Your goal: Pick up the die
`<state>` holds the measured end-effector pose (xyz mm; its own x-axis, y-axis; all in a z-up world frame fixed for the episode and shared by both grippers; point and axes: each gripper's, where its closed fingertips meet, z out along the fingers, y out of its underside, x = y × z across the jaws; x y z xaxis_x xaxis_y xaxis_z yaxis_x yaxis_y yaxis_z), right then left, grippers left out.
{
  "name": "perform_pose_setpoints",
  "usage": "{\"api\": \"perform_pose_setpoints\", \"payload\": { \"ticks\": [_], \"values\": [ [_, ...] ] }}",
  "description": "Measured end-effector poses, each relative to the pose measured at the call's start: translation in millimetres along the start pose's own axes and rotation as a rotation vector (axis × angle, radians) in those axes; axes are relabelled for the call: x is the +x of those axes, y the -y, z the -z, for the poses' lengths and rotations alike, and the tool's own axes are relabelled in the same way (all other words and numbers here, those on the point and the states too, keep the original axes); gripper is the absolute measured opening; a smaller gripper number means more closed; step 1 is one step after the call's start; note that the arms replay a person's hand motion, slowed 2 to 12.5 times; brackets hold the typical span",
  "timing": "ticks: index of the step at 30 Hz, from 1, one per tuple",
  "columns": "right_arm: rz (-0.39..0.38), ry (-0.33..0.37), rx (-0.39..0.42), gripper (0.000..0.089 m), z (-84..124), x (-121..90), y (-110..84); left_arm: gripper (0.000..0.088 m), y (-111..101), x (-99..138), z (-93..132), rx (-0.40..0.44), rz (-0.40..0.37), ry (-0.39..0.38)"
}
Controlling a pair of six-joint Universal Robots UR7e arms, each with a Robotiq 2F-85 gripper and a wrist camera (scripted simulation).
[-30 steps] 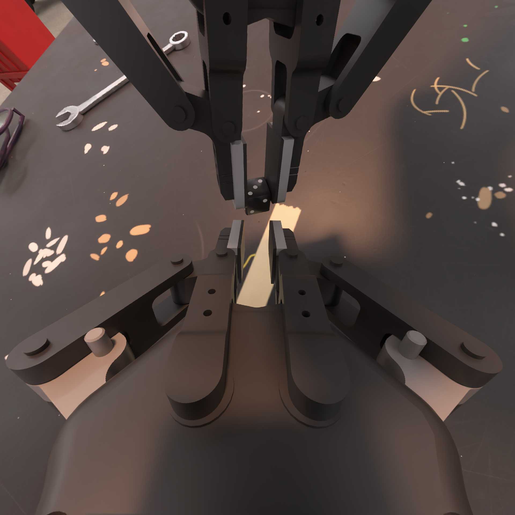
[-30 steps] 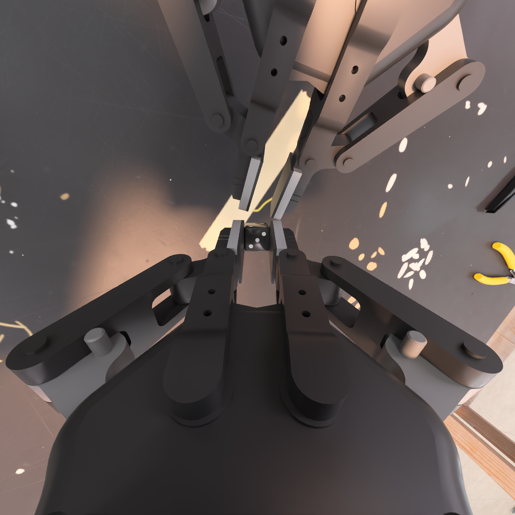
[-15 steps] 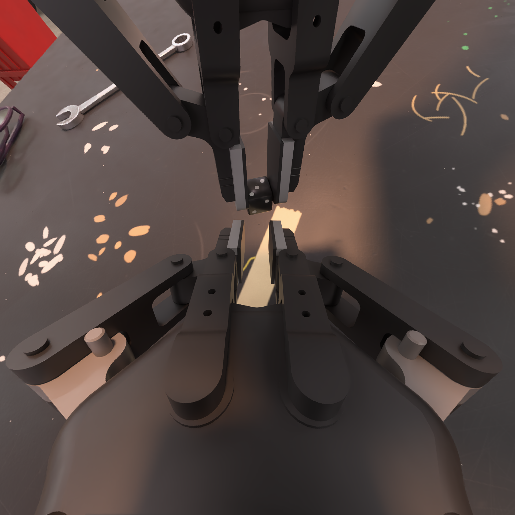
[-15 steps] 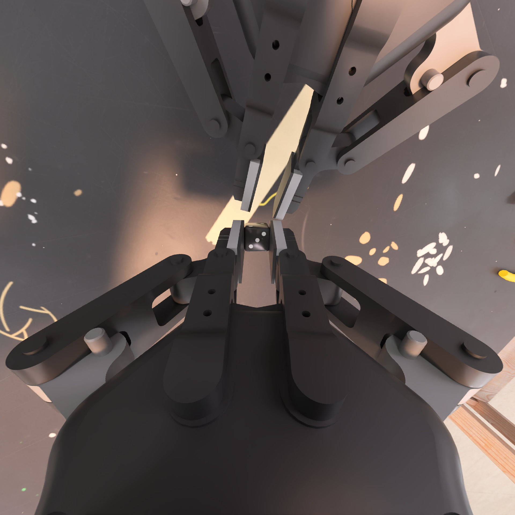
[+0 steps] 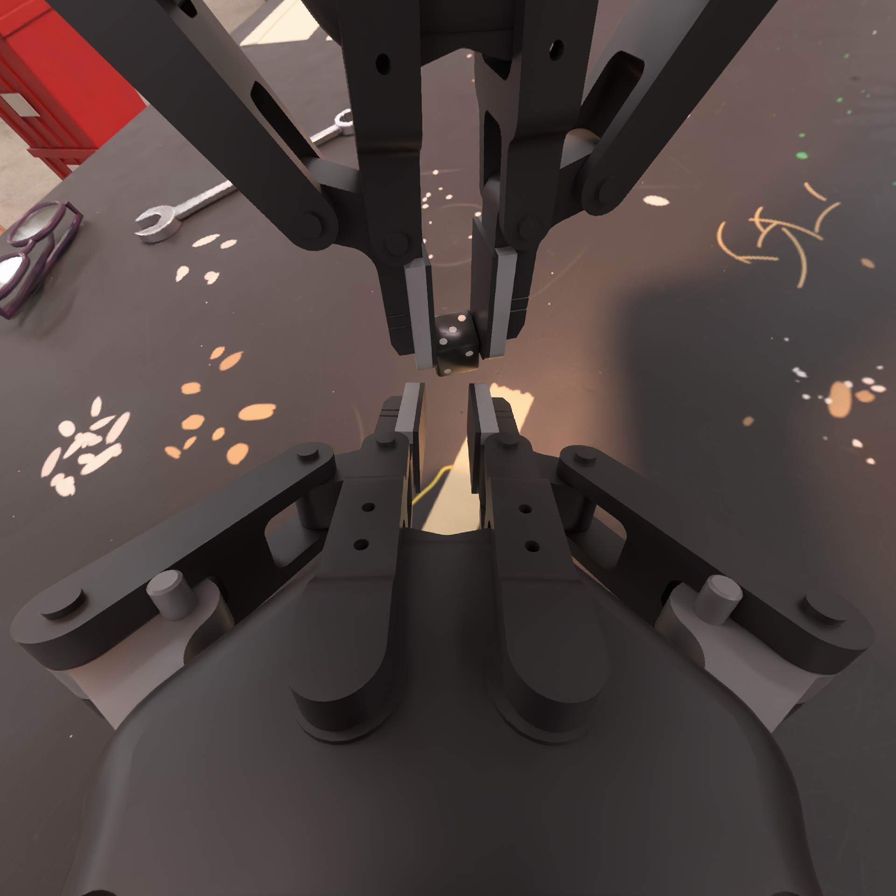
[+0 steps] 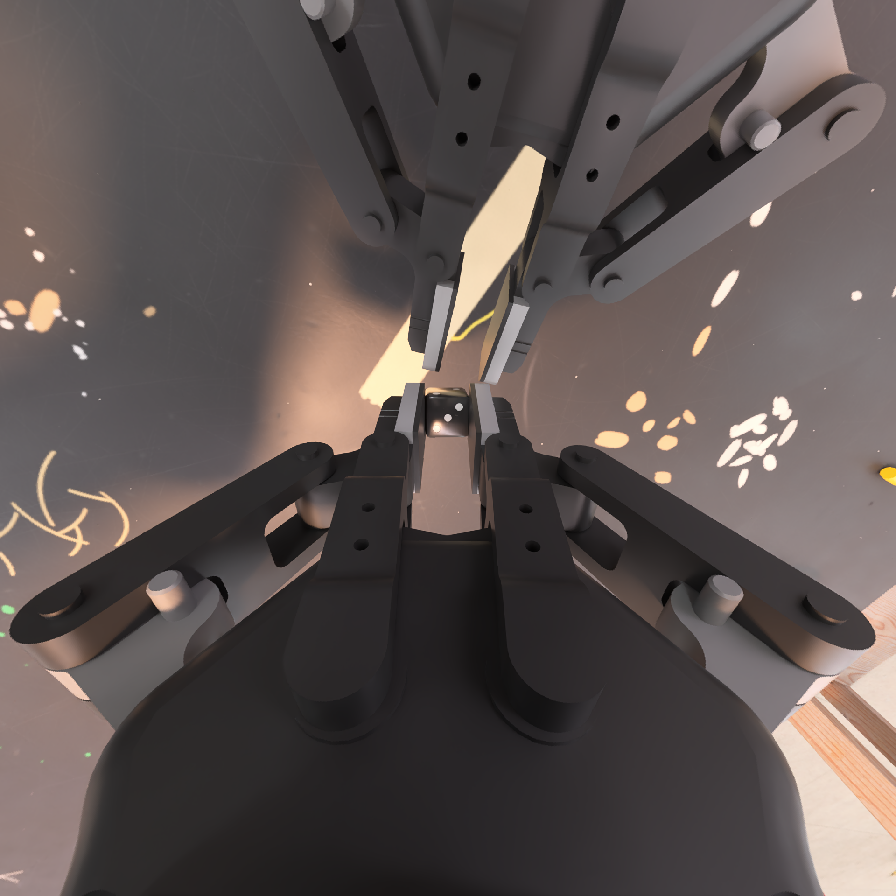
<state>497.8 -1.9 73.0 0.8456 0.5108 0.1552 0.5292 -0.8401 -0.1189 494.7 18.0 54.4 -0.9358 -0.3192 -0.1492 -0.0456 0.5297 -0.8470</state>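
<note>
The die (image 6: 446,414) is small and black with white pips. My right gripper (image 6: 446,389) is shut on it at the fingertips and holds it above the dark table (image 6: 194,194). In the left wrist view the die (image 5: 456,339) sits between the right gripper's (image 5: 458,360) pads, facing me. My left gripper (image 5: 446,407) points tip to tip at the right one, just short of the die. Its jaws stand a die's width apart with nothing between them. It also shows in the right wrist view (image 6: 459,371).
A silver wrench (image 5: 189,213), purple glasses (image 5: 34,252) and a red cabinet (image 5: 58,87) lie at the far left. A pale strip (image 6: 489,242) lies on the table under the grippers. A yellow tool handle (image 6: 888,474) and the table's wooden edge (image 6: 848,727) are at the right.
Both grippers have moved together over the table, keeping their tip-to-tip stance. The glasses have come into the left wrist view; the yellow pliers have slid almost out of the right wrist view.
</note>
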Motion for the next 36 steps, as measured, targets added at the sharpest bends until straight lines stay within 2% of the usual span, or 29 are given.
{"api": "perform_pose_setpoints", "payload": {
  "ticks": [9,17,26,36],
  "values": [
    [0.02,0.042,-0.049,0.0159,15,7,0.2,0.0157,13,-4,5,0.108,0.068,0.002],
    [0.033,0.078,-0.095,0.0159,37,15,-0.7,0.0157,30,-10,13,0.23,0.151,-0.009],
    [0.019,0.156,-0.135,0.0159,63,20,0.4,0.0156,51,-14,23,0.349,0.235,-0.044],
    [0.015,0.219,-0.165,0.0159,85,24,3.9,0.0156,70,-17,31,0.404,0.248,-0.042]
  ]
}}
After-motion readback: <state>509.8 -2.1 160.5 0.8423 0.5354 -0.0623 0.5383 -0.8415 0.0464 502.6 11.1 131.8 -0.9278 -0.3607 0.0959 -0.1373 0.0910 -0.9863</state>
